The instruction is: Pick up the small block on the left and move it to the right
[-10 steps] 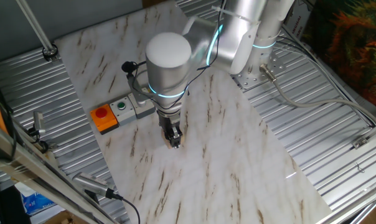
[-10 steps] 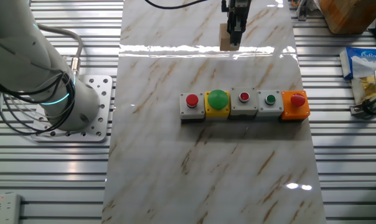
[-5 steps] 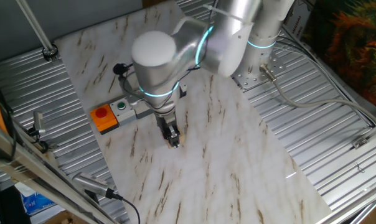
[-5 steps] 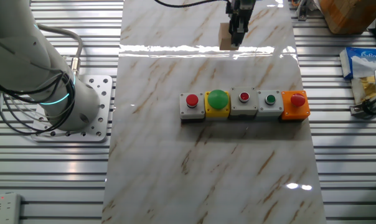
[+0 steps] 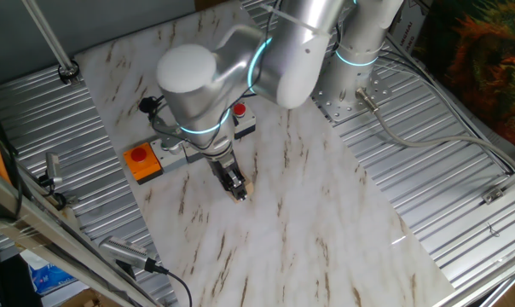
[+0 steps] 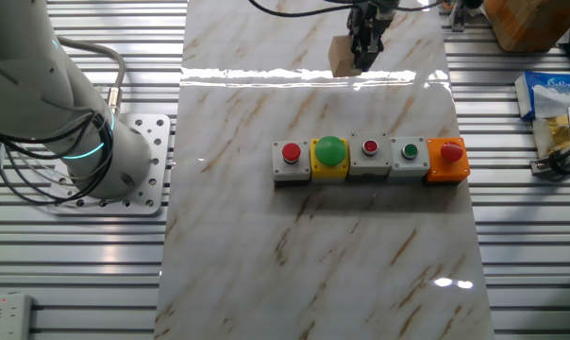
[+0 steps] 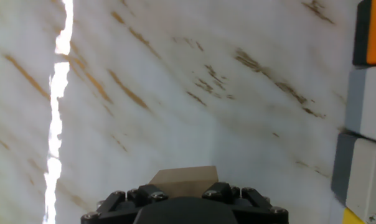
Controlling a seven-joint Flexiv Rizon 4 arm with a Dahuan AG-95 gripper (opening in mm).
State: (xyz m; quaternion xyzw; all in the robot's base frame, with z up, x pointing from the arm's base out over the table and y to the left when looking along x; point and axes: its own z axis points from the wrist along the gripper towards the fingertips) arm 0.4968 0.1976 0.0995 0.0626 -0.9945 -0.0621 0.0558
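The small block (image 6: 340, 55) is a plain tan wooden cube at the far side of the white marble board from the button row in the other fixed view. My gripper (image 6: 364, 47) comes down on it from above and is shut on it. In one fixed view the gripper (image 5: 236, 184) covers most of the block (image 5: 246, 190), low over the board. In the hand view the block (image 7: 185, 176) sits between the jaws at the bottom edge, part hidden by the gripper (image 7: 185, 188). I cannot tell whether the block is off the board.
A row of button boxes (image 6: 370, 158) lies across the board: grey, yellow, grey, grey, and an orange box (image 6: 447, 159). In one fixed view the orange box (image 5: 141, 162) is left of the gripper. Ribbed metal table (image 6: 521, 246) surrounds the board.
The arm's wrist has swung left in one fixed view and the gripper has turned. The block has turned slightly with it and stayed at about the same spot.
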